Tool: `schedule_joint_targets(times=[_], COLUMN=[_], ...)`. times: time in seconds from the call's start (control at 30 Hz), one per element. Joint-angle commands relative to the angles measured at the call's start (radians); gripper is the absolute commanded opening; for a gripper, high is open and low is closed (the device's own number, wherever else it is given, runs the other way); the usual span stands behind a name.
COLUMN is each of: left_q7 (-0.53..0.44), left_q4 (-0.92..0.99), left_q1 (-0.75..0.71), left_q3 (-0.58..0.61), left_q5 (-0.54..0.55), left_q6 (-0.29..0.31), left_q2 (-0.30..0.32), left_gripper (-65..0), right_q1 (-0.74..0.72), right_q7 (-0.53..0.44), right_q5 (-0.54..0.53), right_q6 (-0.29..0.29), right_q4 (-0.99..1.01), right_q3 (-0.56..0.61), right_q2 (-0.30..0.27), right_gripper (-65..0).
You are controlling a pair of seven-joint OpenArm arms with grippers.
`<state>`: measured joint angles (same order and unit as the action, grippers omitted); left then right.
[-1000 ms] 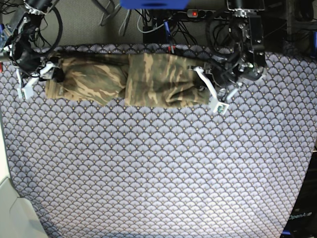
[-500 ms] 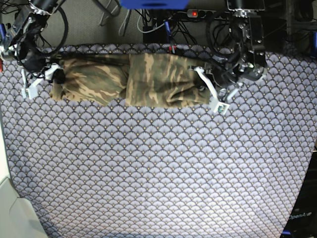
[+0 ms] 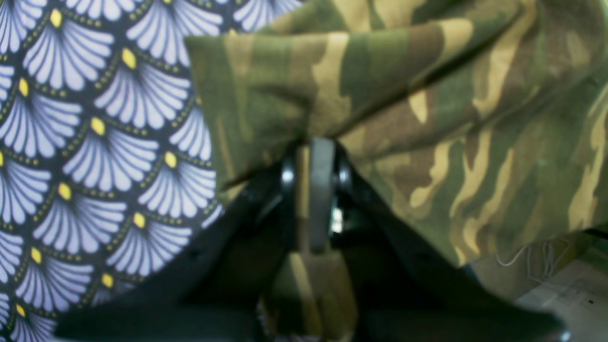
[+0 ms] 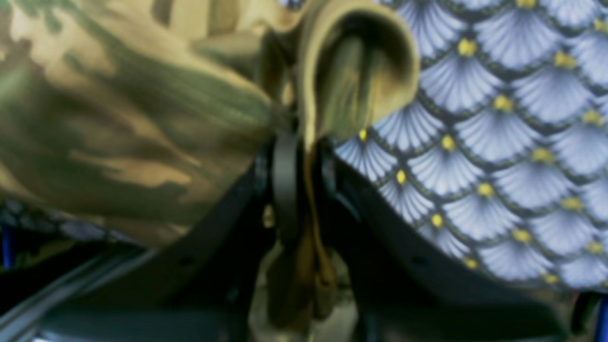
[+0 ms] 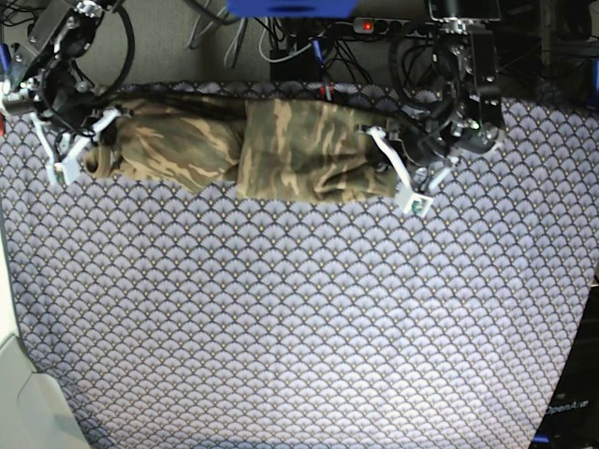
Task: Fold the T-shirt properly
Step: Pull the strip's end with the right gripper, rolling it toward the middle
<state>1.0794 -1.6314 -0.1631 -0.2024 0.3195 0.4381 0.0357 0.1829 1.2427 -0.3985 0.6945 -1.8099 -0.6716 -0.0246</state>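
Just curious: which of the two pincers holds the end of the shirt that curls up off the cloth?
The right pincer: the T-shirt edge it pinches curls into a loop; the left pincer grips flatter fabric.

Faint "OpenArm", perhaps, on corner panel (image 5: 568, 408)

Scallop-patterned purple tablecloth (image 5: 309, 318), tangled cables (image 5: 281, 37).

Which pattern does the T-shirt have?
The T-shirt has camouflage print of olive, tan and brown; the left wrist view shows it best.
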Motion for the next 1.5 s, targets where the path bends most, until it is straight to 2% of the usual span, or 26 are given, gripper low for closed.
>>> schedule_joint_targets(times=[0.0,0.2,0.4,0.57,0.87,1.03,1.17,1.33,1.47], left_q7=[0.011,0.011,0.011,0.011,0.008,0.011,0.012,0.012,0.012], left_q4=[-0.008,-0.008,-0.008,-0.005,0.006,0.006,0.006,0.006,0.006], left_q1=[0.007,0.007,0.007,0.007,0.007,0.033,0.035,0.035,0.035], left_q3=[-0.001,-0.001,-0.002,-0.002,-0.021,-0.082,-0.098,-0.098,-0.101], left_q5=[-0.012,-0.012,-0.013,-0.013,-0.015,-0.015,-0.015,-0.015,-0.015], left_q6=[-0.003,-0.003,-0.003,-0.003,-0.003,-0.003,-0.003,-0.003,-0.003], left_q2=[0.002,0.002,0.002,0.002,0.043,0.049,0.049,0.048,0.049], left_gripper=[-61.2,-61.2,-61.2,-61.2,-61.2,-61.2,-61.2,-61.2,-61.2], right_q1=[-0.013,-0.013,-0.012,-0.016,-0.056,-0.104,-0.121,-0.132,-0.118], right_q7=[-0.001,0.059,0.061,0.045,0.038,0.039,0.033,0.027,-0.076], right_q5=[-0.023,-0.027,-0.027,-0.024,-0.021,-0.027,-0.026,-0.029,-0.090], right_q6=[0.004,0.004,0.004,0.004,0.004,0.004,0.004,0.004,0.004], right_q4=[-0.060,-0.176,-0.186,-0.186,-0.186,-0.186,-0.187,-0.195,-0.201], right_q3=[0.002,0.140,0.260,0.315,0.323,0.321,0.312,0.281,0.218], right_q2=[-0.007,0.015,0.074,0.084,0.045,-0.018,-0.044,-0.039,-0.011], right_gripper=[-65.0,-65.0,-65.0,-65.0,-65.0,-65.0,-65.0,-65.0,-65.0])
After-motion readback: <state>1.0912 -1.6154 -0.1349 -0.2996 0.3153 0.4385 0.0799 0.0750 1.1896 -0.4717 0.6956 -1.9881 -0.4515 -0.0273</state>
